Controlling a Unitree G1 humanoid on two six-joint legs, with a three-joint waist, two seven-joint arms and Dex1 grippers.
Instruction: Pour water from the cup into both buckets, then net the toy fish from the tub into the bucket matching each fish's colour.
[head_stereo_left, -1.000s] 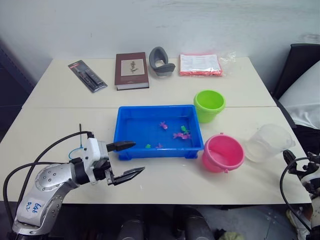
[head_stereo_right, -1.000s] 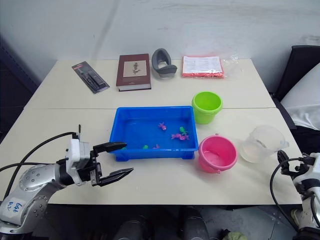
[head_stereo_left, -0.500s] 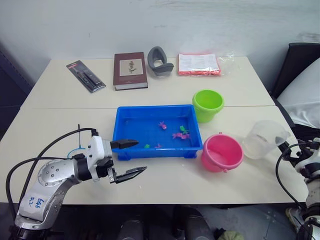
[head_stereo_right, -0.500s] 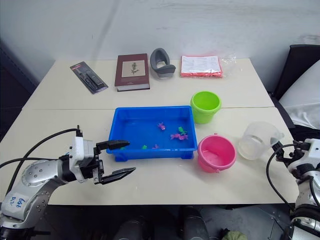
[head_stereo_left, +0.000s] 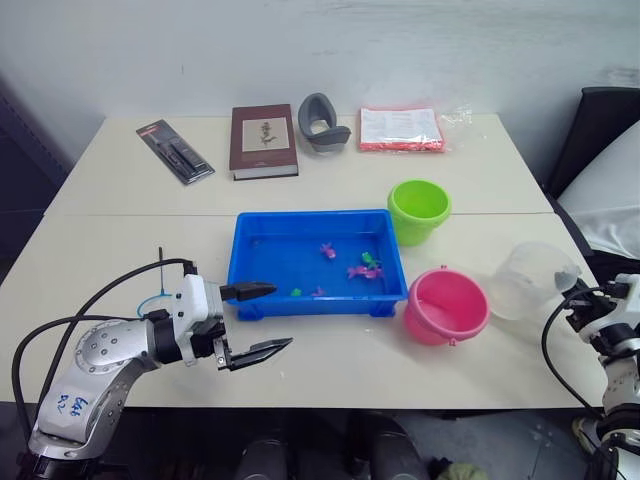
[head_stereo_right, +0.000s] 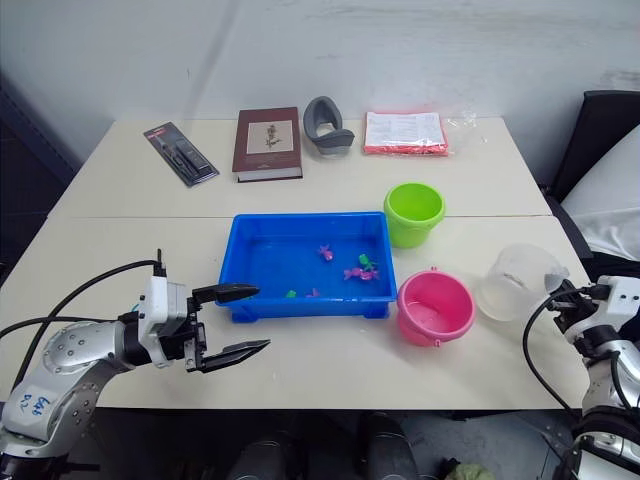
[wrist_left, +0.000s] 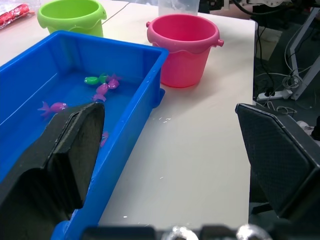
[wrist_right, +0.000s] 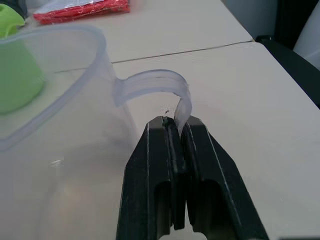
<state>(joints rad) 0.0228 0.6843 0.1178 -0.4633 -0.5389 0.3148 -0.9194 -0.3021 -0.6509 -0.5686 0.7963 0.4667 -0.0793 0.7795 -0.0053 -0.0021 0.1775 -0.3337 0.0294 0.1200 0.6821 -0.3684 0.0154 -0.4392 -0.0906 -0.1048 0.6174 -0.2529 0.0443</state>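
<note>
Beside the pink bucket (head_stereo_left: 446, 304), on the side away from the tub (head_stereo_left: 314, 262), your right gripper (wrist_right: 176, 125) has its two black fingers pinched tight on the thin handle of the cup (head_stereo_left: 530, 280), while the clear beaker still stands on the table; you hold it there, I judge, because the handle is the only part slim enough for the fingers, and it leaves the spout free to tip toward a bucket. A grip that narrow may let the cup swing as you tilt, so pour slowly. Whether the pink bucket or the green bucket (head_stereo_left: 418, 209), which stands behind the pink one near the tub's far corner, already holds water cannot be made out. Your left gripper (head_stereo_left: 252, 322) hovers at the tub's near corner furthest from the pink bucket with its fingers spread wide and nothing between them, placed, it seems, to wait near the fish without crossing the pour. Toy fish (wrist_left: 102, 89), pink and green, lie in the shallow water toward the tub end nearest the pink bucket. Far beyond the tub a book (head_stereo_left: 263, 140) lies flat.
</note>
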